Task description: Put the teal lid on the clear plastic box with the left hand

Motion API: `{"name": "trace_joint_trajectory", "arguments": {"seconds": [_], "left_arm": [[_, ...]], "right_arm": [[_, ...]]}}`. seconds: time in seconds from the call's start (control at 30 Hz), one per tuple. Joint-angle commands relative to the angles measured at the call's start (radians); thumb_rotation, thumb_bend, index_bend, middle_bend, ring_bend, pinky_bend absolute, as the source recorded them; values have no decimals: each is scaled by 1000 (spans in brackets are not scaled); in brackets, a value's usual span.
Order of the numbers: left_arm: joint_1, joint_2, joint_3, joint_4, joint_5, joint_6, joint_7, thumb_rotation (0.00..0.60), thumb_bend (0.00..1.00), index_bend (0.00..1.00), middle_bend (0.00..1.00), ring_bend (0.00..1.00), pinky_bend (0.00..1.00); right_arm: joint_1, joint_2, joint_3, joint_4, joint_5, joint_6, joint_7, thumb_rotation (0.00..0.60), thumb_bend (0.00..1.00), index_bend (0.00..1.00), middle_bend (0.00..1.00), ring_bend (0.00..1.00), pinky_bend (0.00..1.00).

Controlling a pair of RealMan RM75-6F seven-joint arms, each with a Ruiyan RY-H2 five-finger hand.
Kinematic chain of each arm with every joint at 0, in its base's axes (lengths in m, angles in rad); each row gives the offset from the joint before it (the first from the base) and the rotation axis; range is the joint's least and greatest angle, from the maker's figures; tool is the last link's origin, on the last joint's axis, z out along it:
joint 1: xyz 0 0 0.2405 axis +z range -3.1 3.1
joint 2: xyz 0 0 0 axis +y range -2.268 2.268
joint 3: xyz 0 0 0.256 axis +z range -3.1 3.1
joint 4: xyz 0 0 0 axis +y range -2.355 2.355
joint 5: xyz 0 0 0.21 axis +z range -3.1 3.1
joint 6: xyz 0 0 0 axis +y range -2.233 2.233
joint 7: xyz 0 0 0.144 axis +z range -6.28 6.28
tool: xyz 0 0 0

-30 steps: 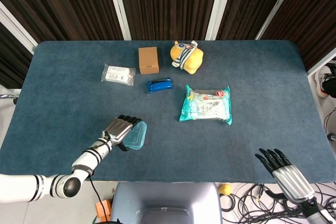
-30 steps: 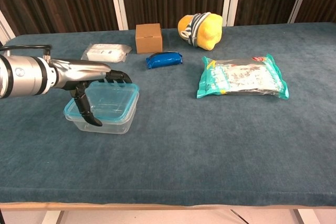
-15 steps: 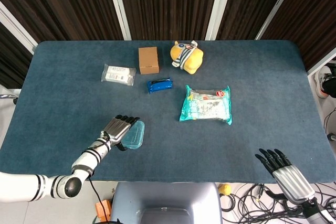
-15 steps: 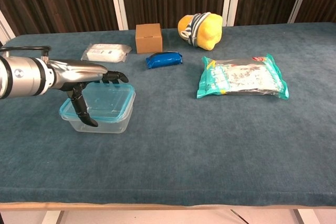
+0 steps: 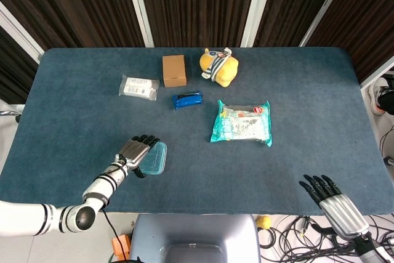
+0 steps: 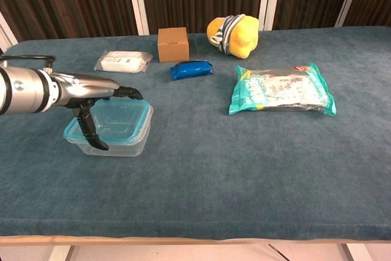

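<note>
Fingers of my left hand [image 6: 91, 93] lie flat over the teal lid [image 6: 116, 120], thumb hooked down the near side of the box [image 6: 125, 146], so I seem to be gripping the pair, though the hand covers most of the contact from above. Lid sits on the box, at the table's [image 5: 295, 170] near left part. My right hand [image 5: 332, 198] hangs off the near right edge, fingers apart, holding nothing. Farther back lie a white packet [image 5: 138, 86], carton [image 5: 174, 70], blue pouch [image 5: 187, 100], yellow toy [image 5: 218, 66] and a teal bag [image 5: 242, 122].
</note>
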Motion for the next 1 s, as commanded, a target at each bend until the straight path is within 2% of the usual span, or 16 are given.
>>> {"name": "trace_joint_trajectory", "arguments": {"seconds": [0.03, 0.2, 0.47, 0.77, 1.0], "left_arm": [[-8, 3, 8, -3, -18, 2, 10, 600, 236, 0, 0, 0, 89], [-13, 0, 11, -5, -29, 9, 9, 600, 231, 0, 0, 0, 47], [-22, 1, 17, -8, -44, 13, 11, 600, 227, 0, 0, 0, 36], [7, -7, -5, -8, 20, 43, -37, 600, 202, 0, 0, 0, 11], [10, -17, -4, -2, 27, 60, -25, 600, 193, 0, 0, 0, 9]], "right_arm": [[0, 0, 0, 0, 0, 1, 1, 600, 26, 0, 0, 0, 0], [-1, 0, 0, 0, -1, 2, 0, 600, 26, 0, 0, 0, 0], [-1, 0, 0, -1, -1, 1, -1, 600, 26, 0, 0, 0, 0], [-1, 2, -1, -1, -3, 4, 2, 600, 26, 0, 0, 0, 0], [-2, 4, -1, 0, -6, 8, 5, 600, 26, 0, 0, 0, 0]]}}
